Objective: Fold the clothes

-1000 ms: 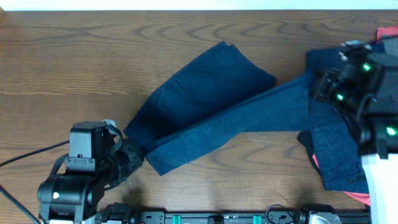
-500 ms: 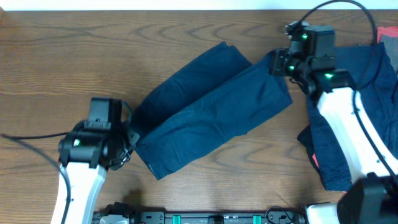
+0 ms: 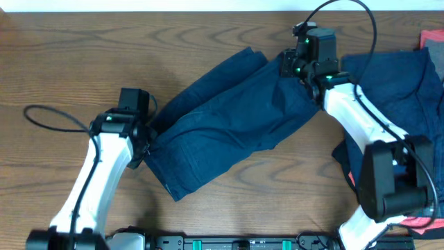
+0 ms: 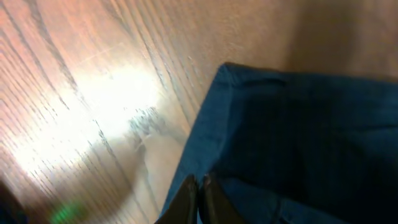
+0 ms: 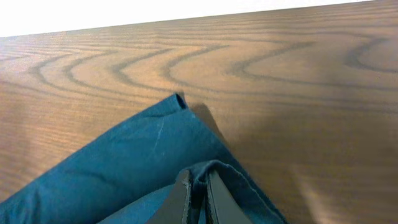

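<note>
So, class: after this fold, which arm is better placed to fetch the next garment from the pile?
Right, probably. The right arm lies beside the pile at the table's right edge; the left arm grips the folded garment's far left end.

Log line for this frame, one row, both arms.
phase: mid-fold | left fingers: shut on garment lower-left end | right fingers: shut on its upper-right end | spare clothes: heaped far right

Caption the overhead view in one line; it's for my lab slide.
Left hand and right hand pinch opposite ends of navy shorts doubled over on a wooden table.
</note>
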You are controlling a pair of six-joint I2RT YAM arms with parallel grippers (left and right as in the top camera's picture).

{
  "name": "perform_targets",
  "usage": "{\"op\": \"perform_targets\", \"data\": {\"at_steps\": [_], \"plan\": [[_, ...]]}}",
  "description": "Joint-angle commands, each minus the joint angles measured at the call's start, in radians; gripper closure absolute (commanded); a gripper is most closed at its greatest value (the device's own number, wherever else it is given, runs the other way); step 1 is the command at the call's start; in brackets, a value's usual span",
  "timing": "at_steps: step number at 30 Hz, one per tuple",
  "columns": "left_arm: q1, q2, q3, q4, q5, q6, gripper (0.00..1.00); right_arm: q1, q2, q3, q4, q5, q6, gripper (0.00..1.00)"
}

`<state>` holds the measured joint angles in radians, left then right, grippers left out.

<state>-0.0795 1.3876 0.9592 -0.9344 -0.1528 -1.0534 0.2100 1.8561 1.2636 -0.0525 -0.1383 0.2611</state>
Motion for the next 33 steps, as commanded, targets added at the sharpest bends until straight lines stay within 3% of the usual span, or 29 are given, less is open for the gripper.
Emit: {"op": "perform_targets", "data": {"at_steps": [1,8,9,10,12,13,14,15,16,18,19,24,29,33], "plan": [[0.025,0.052,-0.01,-0.005,-0.067,-0.058,0.94,0.019,0.038,0.024,0.057,0.025,0.024,0.97],[0.069,0.102,-0.01,0.038,-0.069,-0.067,0.94,0.036,0.075,0.024,0.178,0.025,0.023,0.94],[0.075,0.103,-0.01,0.046,-0.069,-0.067,0.94,0.037,0.075,0.024,0.182,0.025,0.023,0.87],[0.084,0.103,-0.009,0.056,-0.069,-0.067,0.94,0.037,0.075,0.024,0.184,0.024,0.023,0.67],[0.103,0.102,-0.009,0.071,-0.069,-0.067,0.94,0.038,0.075,0.024,0.183,0.021,0.023,0.55],[0.114,0.102,-0.009,0.076,-0.069,-0.067,0.94,0.037,0.075,0.024,0.18,0.011,0.023,0.43],[0.129,0.102,-0.009,0.077,-0.069,-0.066,0.92,0.037,0.075,0.024,0.174,-0.002,0.022,0.18],[0.142,0.102,-0.009,0.076,-0.069,-0.066,0.88,0.037,0.074,0.024,0.165,-0.008,0.022,0.01],[0.156,0.102,-0.009,0.072,-0.068,-0.06,0.75,0.037,0.072,0.024,0.151,-0.01,0.022,0.01],[0.179,0.101,-0.009,0.054,-0.05,-0.039,0.38,0.037,0.068,0.024,0.109,-0.009,0.018,0.01],[0.188,0.101,-0.009,0.041,-0.016,-0.004,0.27,0.036,0.068,0.024,0.076,-0.01,0.018,0.01],[0.185,0.101,-0.01,-0.031,0.181,0.114,0.21,0.037,0.068,0.024,-0.066,-0.06,0.002,0.01],[0.135,0.103,-0.026,-0.05,0.258,0.185,0.01,0.047,0.069,0.016,-0.23,-0.059,-0.025,0.01],[0.112,0.103,-0.086,0.001,0.266,0.185,0.01,0.043,0.071,-0.017,-0.279,0.022,-0.023,0.08]]}}
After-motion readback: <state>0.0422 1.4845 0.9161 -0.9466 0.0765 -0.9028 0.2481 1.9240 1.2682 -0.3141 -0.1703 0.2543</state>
